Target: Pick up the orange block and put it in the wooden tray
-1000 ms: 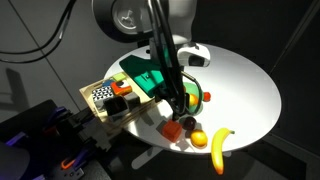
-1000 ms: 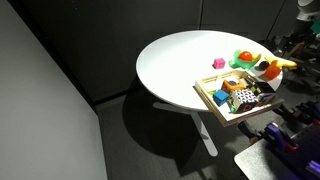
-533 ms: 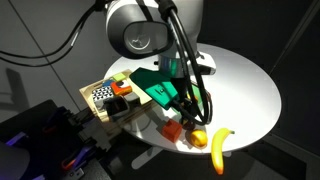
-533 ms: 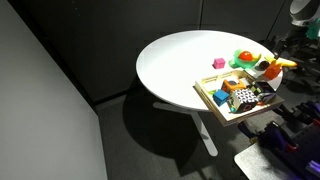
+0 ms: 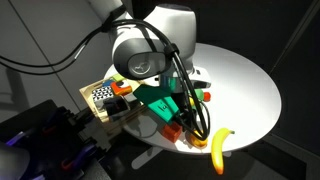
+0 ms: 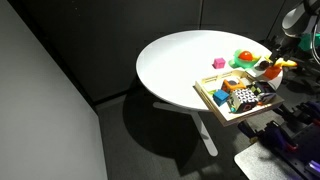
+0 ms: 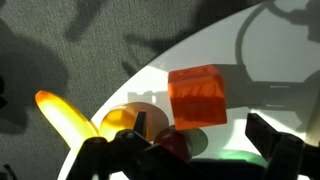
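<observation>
On the white table, close to its edge, the orange block sits flat on one face. It is not in the wooden tray yet. In the wrist view the claw is spread wide, with one finger on each side and nothing in it. I think it is held that way so the block can fit between the fingers when the claw goes down.

The block has close neighbours. In the wrist view a round red fruit is at 6 o'clock, touching it or almost touching. A yellow lemon is at 8 o'clock. A banana lies further out, near 9 o'clock. A finger could bump one of them, so I think going down needs care.

In an exterior view the block peeks out beside the arm. The tray is at 10 o'clock from it, by the table edge.

The tray already holds things: a black-and-white checked thing, an orange piece, and other small bright bits I cannot name. A green bowl stands at 3 o'clock from the tray. A round red-orange fruit is in it.
</observation>
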Action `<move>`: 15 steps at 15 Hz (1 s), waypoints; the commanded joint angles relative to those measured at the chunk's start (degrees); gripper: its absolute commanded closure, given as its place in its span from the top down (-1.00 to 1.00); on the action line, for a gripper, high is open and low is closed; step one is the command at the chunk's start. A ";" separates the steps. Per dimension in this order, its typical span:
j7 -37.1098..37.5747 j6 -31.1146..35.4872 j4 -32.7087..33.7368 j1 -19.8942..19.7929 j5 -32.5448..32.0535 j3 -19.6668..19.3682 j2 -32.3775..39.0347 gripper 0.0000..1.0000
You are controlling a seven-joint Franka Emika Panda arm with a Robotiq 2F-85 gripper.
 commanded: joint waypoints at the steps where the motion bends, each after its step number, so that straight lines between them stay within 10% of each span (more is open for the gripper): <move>1: -2.54 1.20 1.29 -2.87 0.30 2.55 2.15 1.00; 9: -3.11 1.93 2.11 -4.60 -0.44 4.10 5.34 1.00; 10: -2.69 2.14 2.21 -4.25 -0.82 3.84 5.76 0.50; 15: -0.92 3.66 0.67 -2.34 -3.49 2.52 5.13 -0.16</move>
